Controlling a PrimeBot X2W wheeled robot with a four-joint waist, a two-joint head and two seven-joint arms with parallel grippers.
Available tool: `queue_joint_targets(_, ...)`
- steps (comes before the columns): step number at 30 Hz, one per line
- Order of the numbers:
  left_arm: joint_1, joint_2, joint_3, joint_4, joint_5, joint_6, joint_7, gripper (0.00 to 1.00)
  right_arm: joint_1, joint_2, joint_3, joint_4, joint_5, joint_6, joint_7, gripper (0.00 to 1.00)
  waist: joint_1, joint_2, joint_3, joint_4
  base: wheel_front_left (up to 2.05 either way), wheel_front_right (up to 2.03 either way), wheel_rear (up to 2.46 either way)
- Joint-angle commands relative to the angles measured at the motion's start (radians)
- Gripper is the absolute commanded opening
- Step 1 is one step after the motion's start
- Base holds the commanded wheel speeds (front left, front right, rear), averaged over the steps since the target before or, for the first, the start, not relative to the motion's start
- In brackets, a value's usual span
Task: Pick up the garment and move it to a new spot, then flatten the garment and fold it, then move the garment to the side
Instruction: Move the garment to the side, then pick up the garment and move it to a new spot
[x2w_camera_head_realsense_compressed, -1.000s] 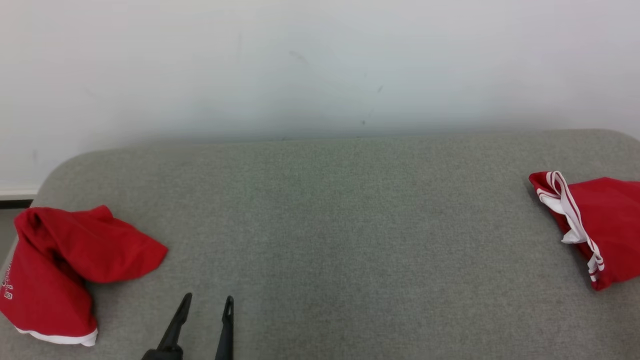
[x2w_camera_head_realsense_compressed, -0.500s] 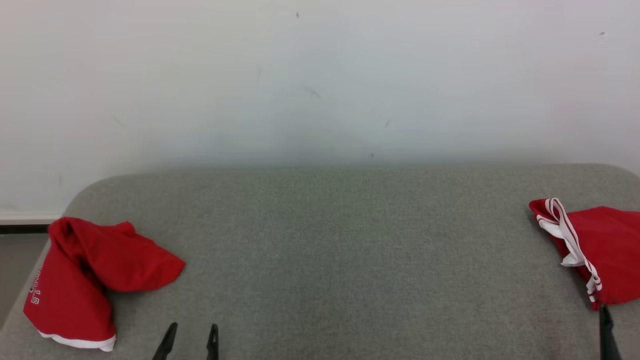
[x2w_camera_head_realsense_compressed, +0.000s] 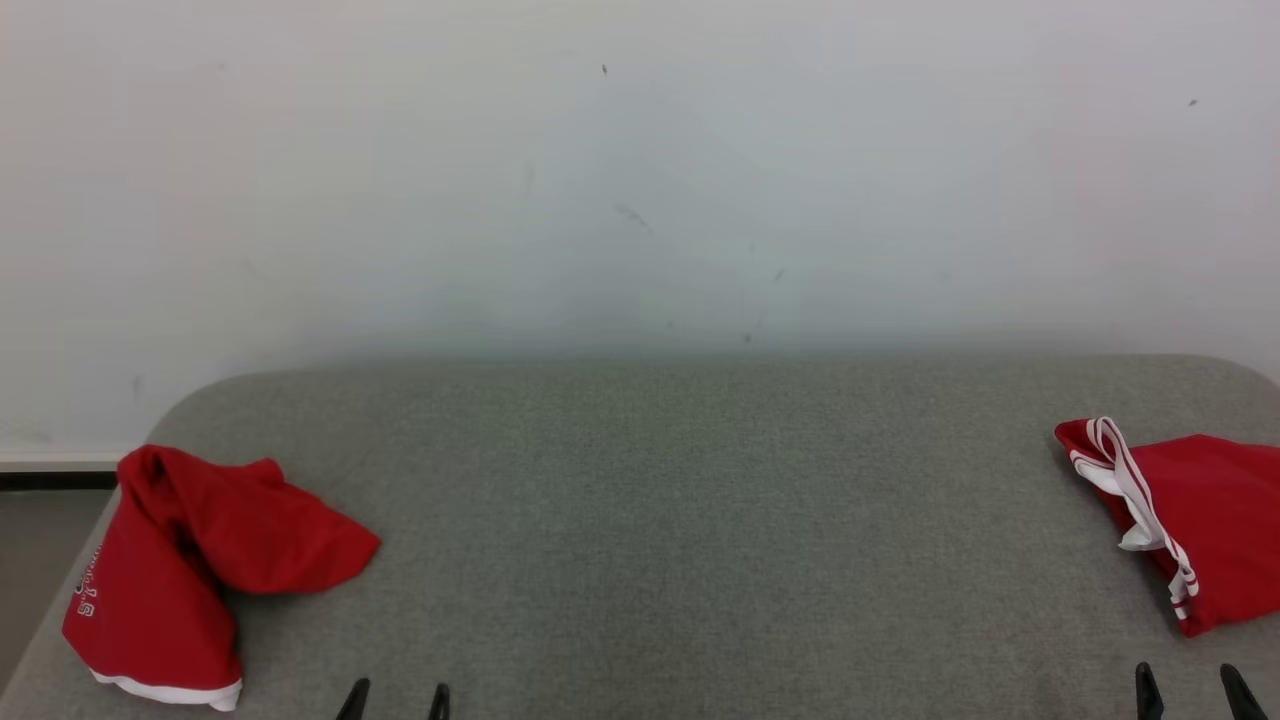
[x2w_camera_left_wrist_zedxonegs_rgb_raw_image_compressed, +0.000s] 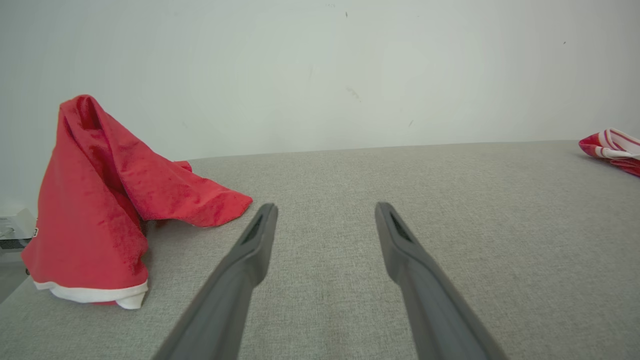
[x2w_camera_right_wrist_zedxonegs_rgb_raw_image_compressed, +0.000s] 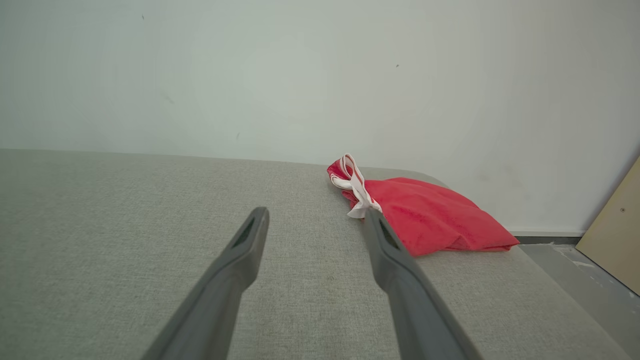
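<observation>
The crumpled red garment with a white hem and white lettering (x2w_camera_head_realsense_compressed: 190, 570) is lying heaped at 8 o'clock on the grey fabric-covered bench (x2w_camera_head_realsense_compressed: 700, 520), its lower end reaching the bench's left edge. The left pincer (x2w_camera_head_realsense_compressed: 398, 697) is hovering between 6 and 7 o'clock, near the garment but apart from it, fingers spread wide and grasping nothing. A second red garment with white striped trim (x2w_camera_head_realsense_compressed: 1210, 530) is resting at 4 o'clock by the right edge. The right pincer (x2w_camera_head_realsense_compressed: 1188, 688) is sitting close to it at 5 o'clock, likewise released and empty. A pale wall (x2w_camera_head_realsense_compressed: 640, 180) is rising behind the bench at 12 o'clock.
</observation>
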Motion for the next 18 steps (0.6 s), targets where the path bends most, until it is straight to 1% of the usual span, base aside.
queue_joint_targets(1, -0.003, -0.001, 0.004, 0.002, 0.002, -0.004, 0.0, 1.0, 0.008, 0.004, 0.004, -0.006, -0.012, -0.002, -0.003, 1.0, 0.0001, 0.0, 0.001, -0.001, 0.0, 0.0, 0.0)
queue_joint_targets(9, -0.009, -0.004, 0.012, 0.008, -0.001, -0.021, 0.0, 1.0, -0.007, 0.005, 0.019, 0.004, -0.01, -0.002, -0.003, 1.0, 0.0001, 0.0, 0.006, -0.011, 0.0, 0.0, 0.0)
queue_joint_targets(13, -0.011, -0.007, 0.014, 0.007, 0.003, -0.023, 0.0, 1.0, -0.011, 0.005, 0.021, 0.008, -0.004, -0.002, -0.003, 1.0, 0.0001, 0.0, 0.01, -0.013, 0.0, 0.0, 0.0)
queue_joint_targets(18, -0.018, -0.009, 0.013, 0.008, 0.007, -0.027, 0.0, 1.0, -0.003, 0.004, 0.02, 0.002, 0.004, -0.002, -0.002, 1.0, 0.0001, 0.0, 0.013, 0.003, 0.0, 0.0, 0.0)
